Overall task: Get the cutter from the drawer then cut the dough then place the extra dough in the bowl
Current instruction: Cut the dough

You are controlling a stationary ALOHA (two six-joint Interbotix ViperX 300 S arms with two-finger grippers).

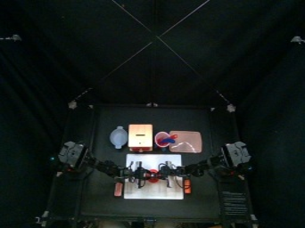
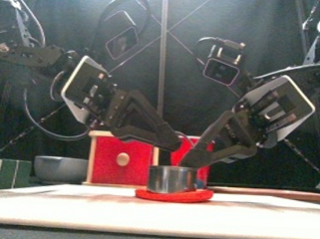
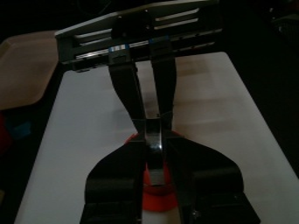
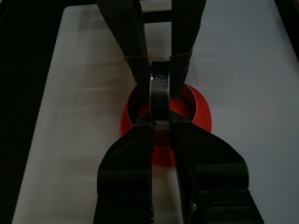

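Note:
The round metal cutter (image 2: 173, 178) stands on the flat red dough (image 2: 173, 195), which lies on the white cutting board (image 2: 66, 202) near the front. My left gripper (image 2: 170, 155) slants down from the left and is shut at the cutter's top, its jaws pressed together in the left wrist view, over the dough (image 3: 153, 187). From the right, my right gripper (image 2: 202, 163) is shut on the cutter (image 4: 158, 90), with the dough (image 4: 194, 110) spread under it. From above, both grippers (image 1: 139, 173) (image 1: 172, 175) meet over the board (image 1: 155, 191).
Behind the board stand the wooden box (image 1: 141, 136) with its red drawer front (image 2: 121, 156), the blue-grey bowl (image 1: 118, 137) to its left, and the pink tray (image 1: 191, 142) to its right. A red cup (image 2: 191, 149) stands behind the cutter.

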